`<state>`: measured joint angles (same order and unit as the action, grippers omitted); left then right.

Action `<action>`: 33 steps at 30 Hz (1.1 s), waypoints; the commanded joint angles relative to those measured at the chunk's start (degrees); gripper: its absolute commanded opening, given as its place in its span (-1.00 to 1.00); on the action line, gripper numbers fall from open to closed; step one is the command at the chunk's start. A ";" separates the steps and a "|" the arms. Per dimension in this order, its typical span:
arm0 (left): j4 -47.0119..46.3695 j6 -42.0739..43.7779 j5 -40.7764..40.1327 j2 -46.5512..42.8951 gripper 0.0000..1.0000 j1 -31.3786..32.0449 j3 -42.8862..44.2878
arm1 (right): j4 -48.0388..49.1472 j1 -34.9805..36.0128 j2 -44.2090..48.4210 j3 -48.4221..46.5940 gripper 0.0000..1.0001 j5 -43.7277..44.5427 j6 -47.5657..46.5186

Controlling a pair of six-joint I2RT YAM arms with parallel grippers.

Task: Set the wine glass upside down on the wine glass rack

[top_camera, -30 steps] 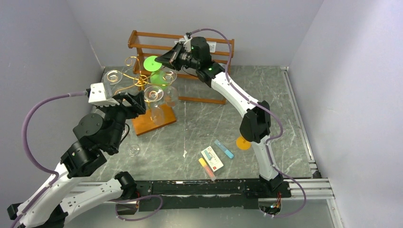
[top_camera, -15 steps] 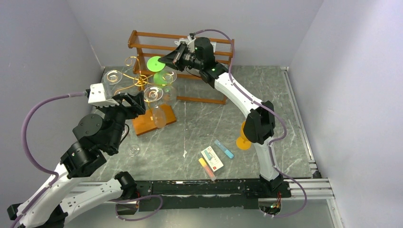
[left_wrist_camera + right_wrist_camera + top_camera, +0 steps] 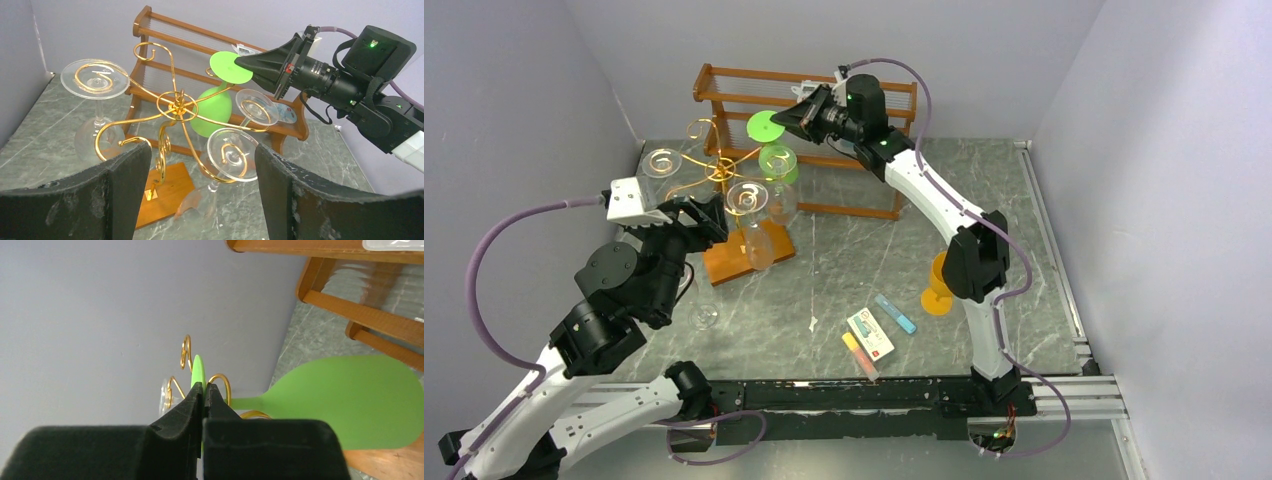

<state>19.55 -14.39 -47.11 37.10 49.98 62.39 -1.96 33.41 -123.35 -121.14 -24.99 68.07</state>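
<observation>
The right fingers (image 3: 192, 407) are pinched shut on the right edge of the foot of the green wine glass (image 3: 214, 111). The glass is upside down and tilted, foot uppermost, with the stem slanting down to the bowl. The bowl hangs just beyond the central post of the wine glass rack (image 3: 172, 106), between it and the wooden shelf (image 3: 703, 84). Whether the stem sits inside a spiral arm I cannot tell. The left fingers (image 3: 125, 182) stand wide apart, holding nothing, on the near side of the rack.
</observation>
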 commanded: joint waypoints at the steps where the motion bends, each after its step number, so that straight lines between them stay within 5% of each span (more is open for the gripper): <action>1: 0.39 -0.04 -1.21 -0.28 0.60 -0.10 -0.35 | 0.78 -0.57 0.28 -2.51 -1.00 0.94 -1.06; 33: 0.49 -0.17 -1.40 -0.70 0.60 -0.14 -0.69 | 0.53 0.44 -8.74 -13.43 -0.54 -6.03 -4.67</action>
<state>19.59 -14.39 -47.40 36.82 49.98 62.13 -2.04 33.67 -130.34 -131.79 -29.02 64.31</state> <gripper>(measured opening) 0.800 0.208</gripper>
